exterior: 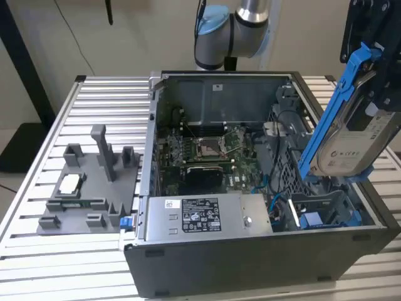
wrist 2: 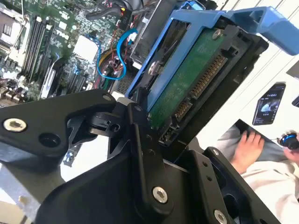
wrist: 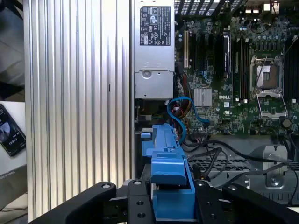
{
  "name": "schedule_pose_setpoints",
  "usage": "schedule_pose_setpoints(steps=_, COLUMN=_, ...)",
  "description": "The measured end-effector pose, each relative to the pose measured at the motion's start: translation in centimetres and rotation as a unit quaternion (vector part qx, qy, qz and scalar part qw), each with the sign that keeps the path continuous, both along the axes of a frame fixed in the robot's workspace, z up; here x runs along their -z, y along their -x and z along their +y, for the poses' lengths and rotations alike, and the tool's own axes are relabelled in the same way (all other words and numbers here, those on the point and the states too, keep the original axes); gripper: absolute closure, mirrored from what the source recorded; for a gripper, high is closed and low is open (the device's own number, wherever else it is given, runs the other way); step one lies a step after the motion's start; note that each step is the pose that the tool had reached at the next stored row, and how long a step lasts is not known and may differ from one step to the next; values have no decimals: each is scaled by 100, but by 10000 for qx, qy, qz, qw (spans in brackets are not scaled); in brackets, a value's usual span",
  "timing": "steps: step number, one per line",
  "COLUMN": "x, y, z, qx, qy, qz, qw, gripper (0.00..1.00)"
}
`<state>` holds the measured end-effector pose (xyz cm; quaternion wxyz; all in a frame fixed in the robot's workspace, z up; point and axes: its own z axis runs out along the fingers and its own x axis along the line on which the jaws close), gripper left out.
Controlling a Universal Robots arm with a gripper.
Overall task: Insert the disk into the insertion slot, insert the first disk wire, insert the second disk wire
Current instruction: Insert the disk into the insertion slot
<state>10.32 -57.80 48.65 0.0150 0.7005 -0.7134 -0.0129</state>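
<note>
1. The black gripper [wrist: 173, 199] is clamping the flat silver-faced disk [exterior: 351, 147] by its bright blue plastic carrier. It is holding the disk tilted over the dark open computer case [exterior: 250, 276], at the exterior view's right.
2. The grey metal insertion slot [exterior: 326, 207] with blue tabs is sitting below the disk, unfilled, so all 3 steps are probably remaining.
3. The second wrist view is showing the disk's green circuit board. The first wrist view is showing a looped blue cable [wrist: 180, 116].
</note>
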Motion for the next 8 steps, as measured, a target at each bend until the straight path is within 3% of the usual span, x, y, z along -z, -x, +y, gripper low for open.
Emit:
schedule_pose_setpoints(steps=5, x=2, y=0, z=0, qx=0, qy=0, qz=-2, qw=10000, gripper=67)
schedule_pose_setpoints(steps=8, x=25, y=1, z=0, qx=1, qy=2, qz=-55, qw=10000, gripper=67)
